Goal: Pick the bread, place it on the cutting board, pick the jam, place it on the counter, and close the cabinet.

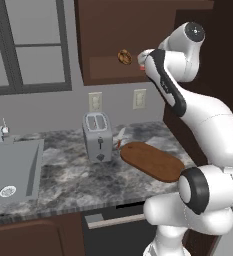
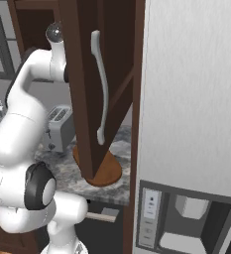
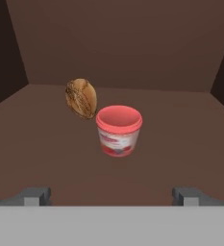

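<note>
Now | I have the gripper [image 3: 111, 196] spread wide, holding nothing, facing into the cabinet [image 1: 108, 35] | bread [image 3: 81, 98] stands on the shelf, left of centre, long axis upright | jam [image 3: 118, 130] just beside it, nearer me, dead ahead | I'd shift left first.

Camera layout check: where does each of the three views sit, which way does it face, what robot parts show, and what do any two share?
Left base view: behind-left, looking over the grey-white marbled counter, silver toaster, oval reddish-brown cutting board; white arm at right.
Right base view: behind-right, facing the open dark brown cabinet door; arm at left.
Hand view: inside the cabinet, facing the red jam jar and golden-brown bread; open gripper fingertips at bottom.
Shared: both base views show toaster, board, counter; left base and hand views show bread.
</note>
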Motion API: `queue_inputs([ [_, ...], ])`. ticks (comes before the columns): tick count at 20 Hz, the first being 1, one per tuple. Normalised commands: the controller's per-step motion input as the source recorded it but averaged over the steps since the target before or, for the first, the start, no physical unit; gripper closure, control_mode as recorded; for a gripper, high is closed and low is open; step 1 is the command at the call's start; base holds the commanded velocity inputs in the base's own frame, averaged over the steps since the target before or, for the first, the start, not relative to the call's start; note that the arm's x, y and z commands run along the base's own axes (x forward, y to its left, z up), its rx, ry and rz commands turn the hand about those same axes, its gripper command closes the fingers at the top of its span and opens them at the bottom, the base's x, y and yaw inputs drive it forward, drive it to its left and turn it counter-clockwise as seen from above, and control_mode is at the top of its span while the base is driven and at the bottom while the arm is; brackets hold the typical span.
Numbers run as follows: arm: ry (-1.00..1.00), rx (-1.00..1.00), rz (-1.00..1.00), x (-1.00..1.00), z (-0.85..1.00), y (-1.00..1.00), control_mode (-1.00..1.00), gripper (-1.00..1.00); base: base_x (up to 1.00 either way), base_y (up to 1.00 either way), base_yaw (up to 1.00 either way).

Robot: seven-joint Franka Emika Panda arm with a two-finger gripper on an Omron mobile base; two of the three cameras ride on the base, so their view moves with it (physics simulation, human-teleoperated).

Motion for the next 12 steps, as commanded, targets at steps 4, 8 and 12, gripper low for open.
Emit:
queue_inputs([
  [4,0.0,0.0,0.0,0.28,0.0,0.0,-1.0,-1.0,0.0,0.0,0.0],
  [8,0.0,0.0,0.0,0.23,-0.02,0.0,-1.0,-1.0,0.0,0.0,0.0],
  [12,0.0,0.0,0.0,0.22,-0.07,0.0,-1.0,-1.0,0.0,0.0,0.0],
])
